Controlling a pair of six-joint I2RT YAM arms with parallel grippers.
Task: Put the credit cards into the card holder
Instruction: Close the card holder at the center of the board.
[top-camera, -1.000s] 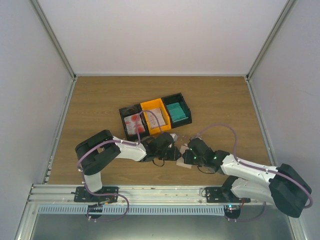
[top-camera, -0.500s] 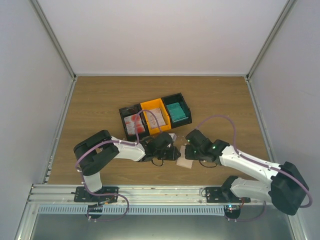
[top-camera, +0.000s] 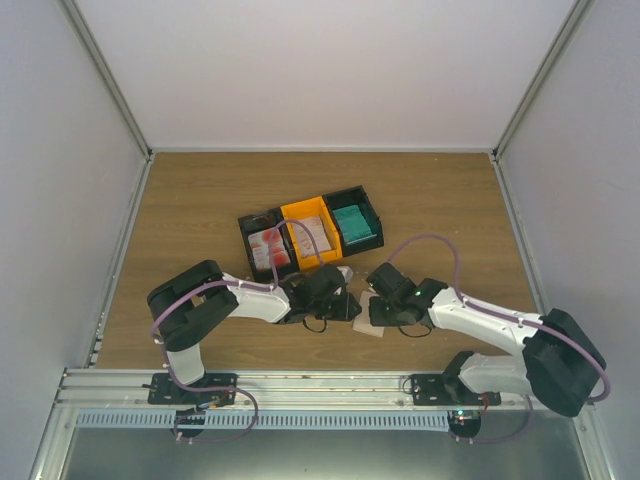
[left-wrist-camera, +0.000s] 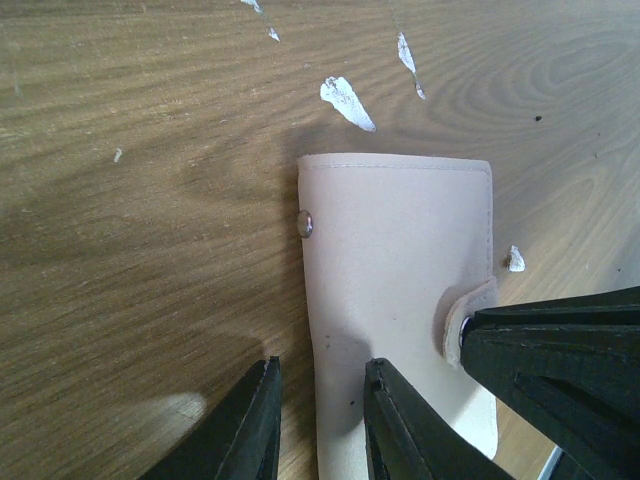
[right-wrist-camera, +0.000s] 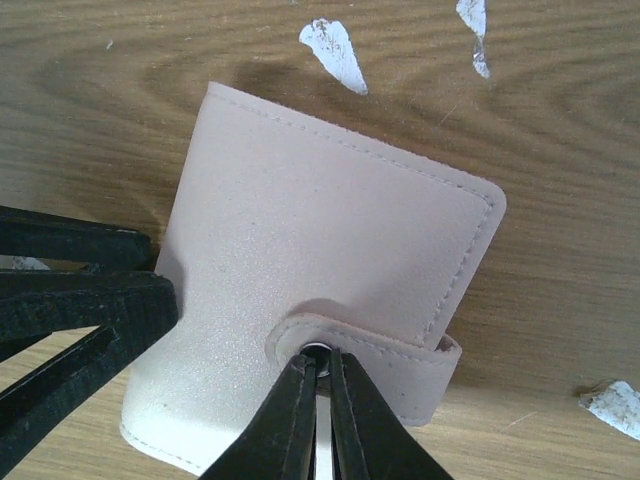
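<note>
right end effector (right-wrist-camera: 318, 368) nearly closed, fingertips on snap tab (right-wrist-camera: 400, 358) on card holder (right-wrist-camera: 320, 220).

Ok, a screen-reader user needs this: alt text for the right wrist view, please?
The right gripper's closed fingertips rest on the snap tab of a closed flat beige card holder lying on a wood-grain table. Black fingers of the left gripper reach the holder's opposite edge; small white scraps lie nearby.
</note>
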